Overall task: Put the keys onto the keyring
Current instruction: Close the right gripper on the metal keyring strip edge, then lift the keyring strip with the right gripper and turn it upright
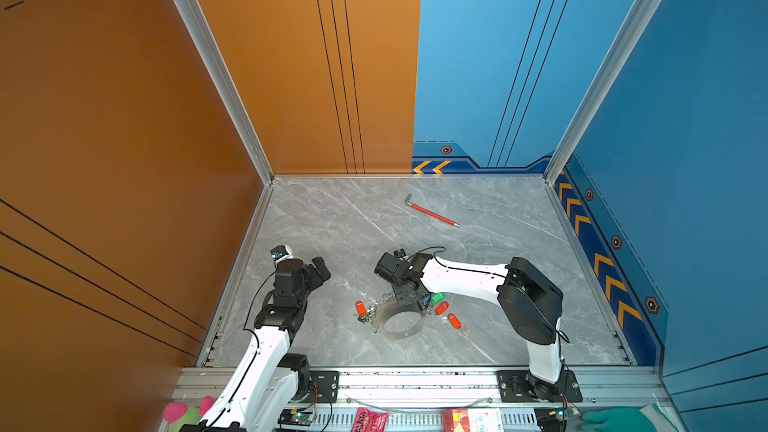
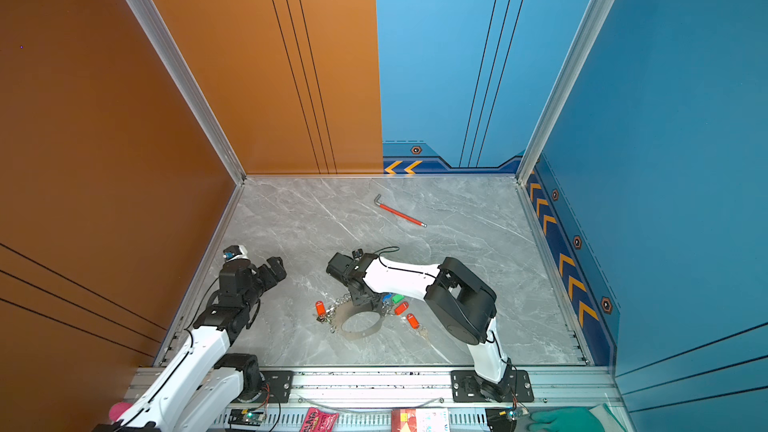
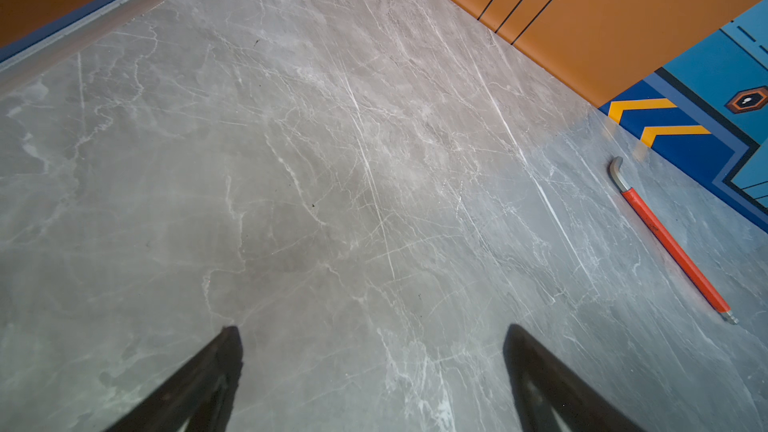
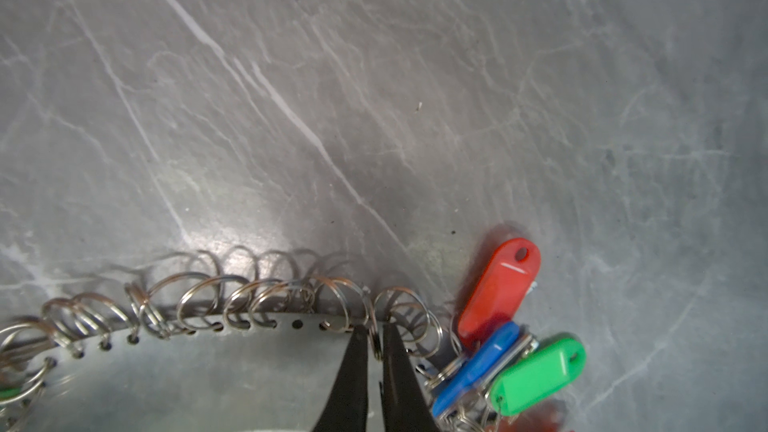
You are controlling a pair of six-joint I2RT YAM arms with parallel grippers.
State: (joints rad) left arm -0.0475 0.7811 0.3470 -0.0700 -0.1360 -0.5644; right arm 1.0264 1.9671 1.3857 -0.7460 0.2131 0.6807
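1. keyring (image 1: 399,333): grey hoop edged with small metal rings, lying on the desk (image 1: 332,222) near the middle of its front edge.
2. keys (image 2: 397,303): blue tag (image 4: 478,367), green tag (image 4: 540,371) and orange tag (image 4: 500,288) bunched at the hoop's right side. A second orange tag (image 1: 454,320) lies just beyond, and a third orange tag (image 1: 360,308) at the hoop's left side.
3. right gripper (image 4: 376,332): jaws narrow, pinching one small ring on the keyring's rim.
4. left gripper (image 3: 372,327): jaws wide apart, over the desk near its left edge.
5. hex wrench (image 1: 432,211): red-sleeved, toward the back edge, well apart.

Grey marble tabletop (image 1: 332,222) w/ hex wrench (image 1: 432,214), keyring (image 1: 401,333), tagged keys (image 1: 454,320).
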